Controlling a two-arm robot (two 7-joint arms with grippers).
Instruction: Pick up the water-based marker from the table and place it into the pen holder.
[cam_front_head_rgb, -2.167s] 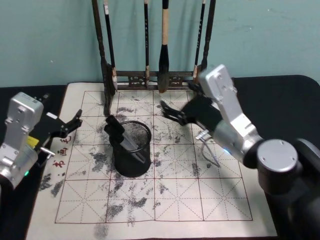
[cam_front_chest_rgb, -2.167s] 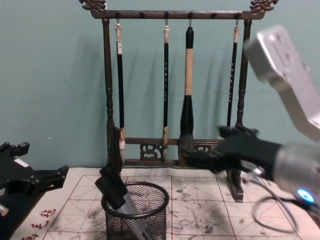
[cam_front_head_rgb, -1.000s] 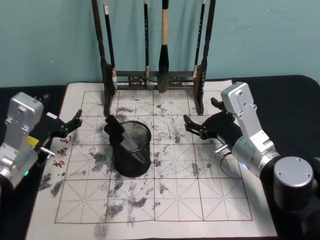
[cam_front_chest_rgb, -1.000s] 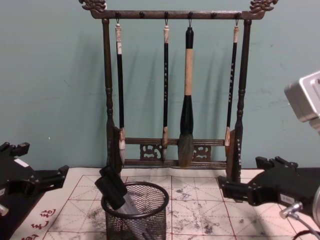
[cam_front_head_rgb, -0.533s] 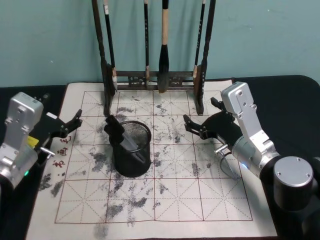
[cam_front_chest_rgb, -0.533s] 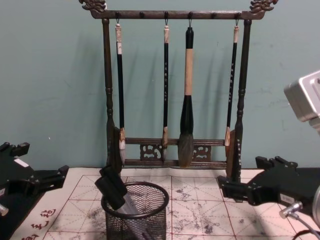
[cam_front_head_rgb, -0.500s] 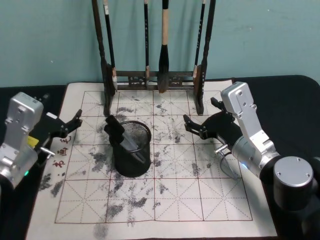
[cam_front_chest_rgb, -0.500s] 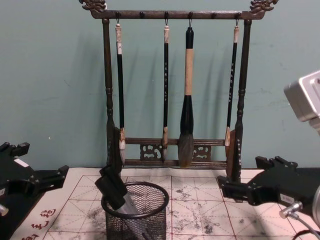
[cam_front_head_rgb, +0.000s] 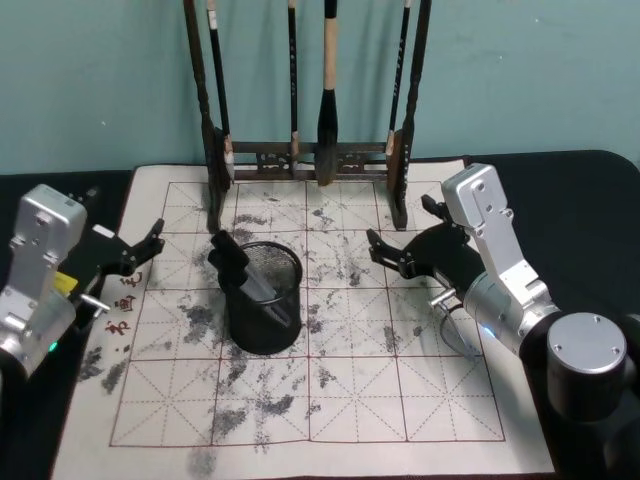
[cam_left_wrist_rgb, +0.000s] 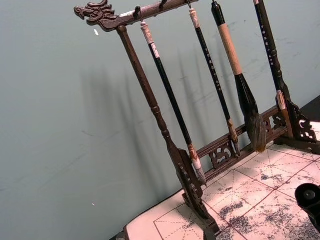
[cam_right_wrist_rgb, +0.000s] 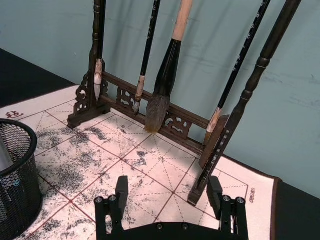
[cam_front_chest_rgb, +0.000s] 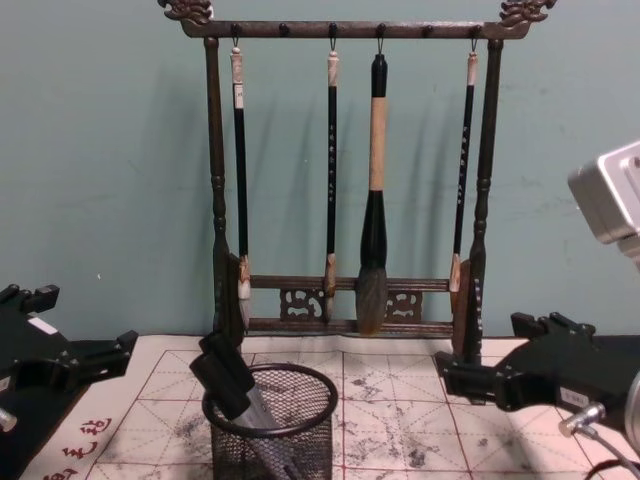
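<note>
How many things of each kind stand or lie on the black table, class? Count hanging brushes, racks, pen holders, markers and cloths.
Calligraphy brushes hanging on the rack: 4
Tall dark wooden brush rack: 1
Short round black wire-mesh pen holder: 1
Black-capped marker leaning inside the pen holder: 1
Cream calligraphy cloth with red grid lines: 1
Total: 8

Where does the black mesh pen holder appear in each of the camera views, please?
Head view: the pen holder stands left of centre on the calligraphy cloth, a marker leaning in it.
Chest view: bottom edge, left of centre.
Right wrist view: cut off by the left edge, low.
Left wrist view: not identifiable; a dark object sits at the lower right corner.
Shared landmark: the brush rack behind it, seen in all four views.
</note>
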